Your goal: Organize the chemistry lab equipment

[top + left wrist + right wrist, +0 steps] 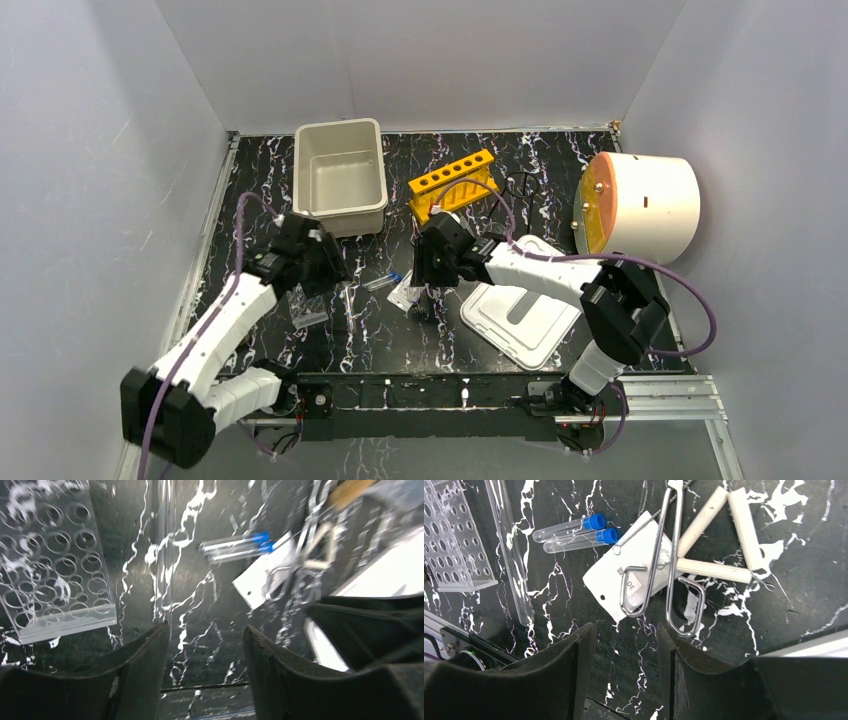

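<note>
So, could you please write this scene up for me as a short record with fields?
left gripper: open, empty, hovering beside the clear tube rack
right gripper: open, empty, just short of the white packet
centre pile: two blue-capped vials side by side; metal tongs lying across the packet; white triangle beside them
back: white bin, nothing visible inside; yellow rack
right side: white lid, lying flat

Plain pale grey walls (450,60) close off the far end and both sides of a black, white-veined bench (400,345), evenly lit.
</note>
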